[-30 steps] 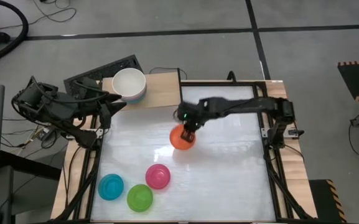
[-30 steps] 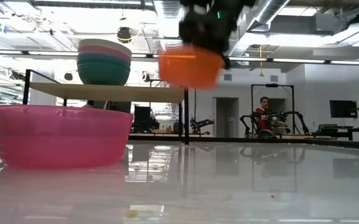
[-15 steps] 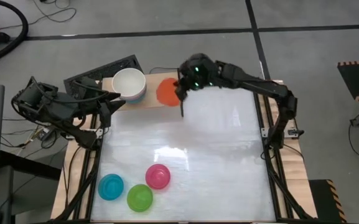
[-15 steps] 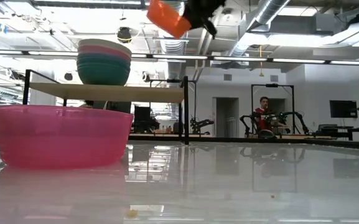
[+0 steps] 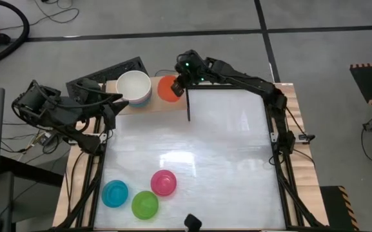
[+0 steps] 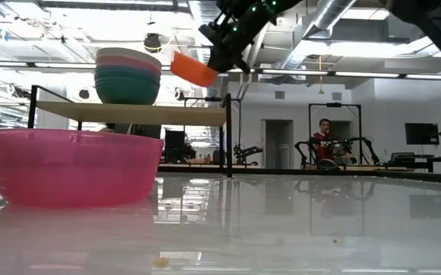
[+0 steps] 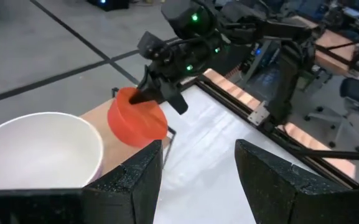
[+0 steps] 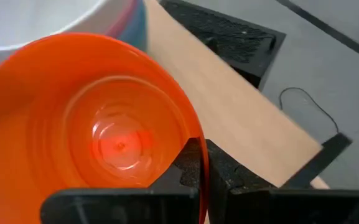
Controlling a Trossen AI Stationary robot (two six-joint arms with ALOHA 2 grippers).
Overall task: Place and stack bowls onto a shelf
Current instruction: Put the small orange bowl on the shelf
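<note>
carrying: the right claw [image 5: 178,86] is holding the red-orange bowl [image 5: 168,88] in the air over the shelf [image 5: 173,95], just beside the stack.
grip: the right claw is clenching the bowl's rim, one finger inside the wall and one outside, as the right wrist view is showing; a rim pinch is leaving the underside free to land flat.
tilt: in the low view the red-orange bowl [image 6: 191,69] is hanging tilted and apart from the board, probably because the pinch is on one side only.
stack: the bowl stack [image 5: 134,87], cream-white on top with pink and teal-green showing below in the low view, is occupying the shelf's left part, leaving bare wood to its right for a new pile.
left arm: the left claw [image 5: 111,105] is waiting at the bench's left edge near the stack, its fingers spread and holding nothing, and staying clear of the right arm's path.
bench: the cyan bowl [image 5: 115,193], the lime bowl [image 5: 144,204] and the magenta bowl [image 5: 164,182] are sitting together near the front of the bench [image 5: 231,161], well apart from the shelf and not yet stacked.
judgement: the placing step is looking nearly complete; levelling the bowl before letting go is seeming wise.
writing: no brand, label or readable text is showing anywhere.
</note>
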